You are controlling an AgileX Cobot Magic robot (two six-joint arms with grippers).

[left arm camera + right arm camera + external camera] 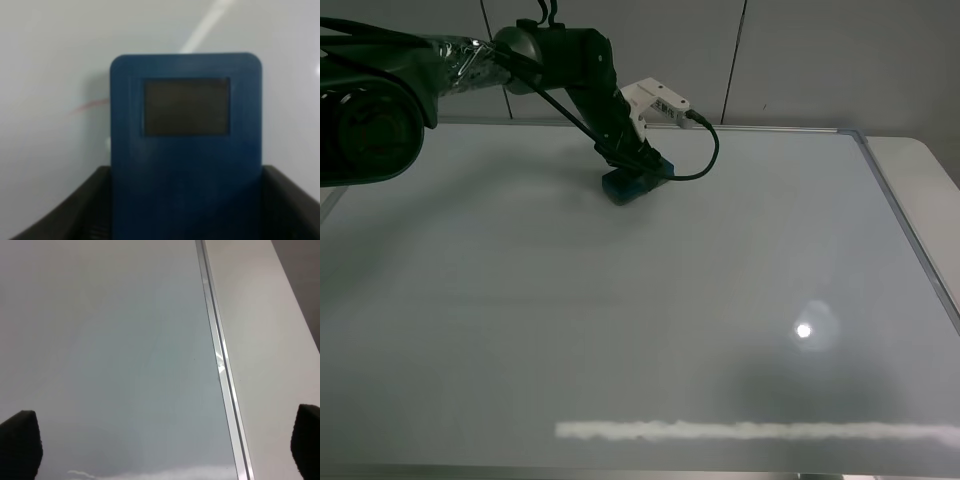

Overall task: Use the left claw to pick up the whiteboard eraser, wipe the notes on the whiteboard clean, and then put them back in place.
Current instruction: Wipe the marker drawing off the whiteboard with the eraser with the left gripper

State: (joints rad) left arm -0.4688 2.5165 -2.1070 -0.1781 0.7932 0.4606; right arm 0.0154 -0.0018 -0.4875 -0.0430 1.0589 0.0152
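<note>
My left claw [636,168] reaches to the far middle of the whiteboard [620,330] and is shut on the whiteboard eraser [635,184], which looks blue here and rests on the board. In the left wrist view the eraser [185,125] fills the middle, with a dark rectangle on its face, between the dark fingers [65,210] of the claw [185,205]. A faint red stroke of the notes [90,105] shows beside the eraser; the rest is hidden or gone. The right gripper [164,442] is open and empty over the board's right edge.
The board's silver frame [910,230] runs along the right, with the white table [920,170] beyond it. A lamp's glare spot [804,330] and a bright streak [750,431] reflect on the near part of the board. A grey wall stands behind.
</note>
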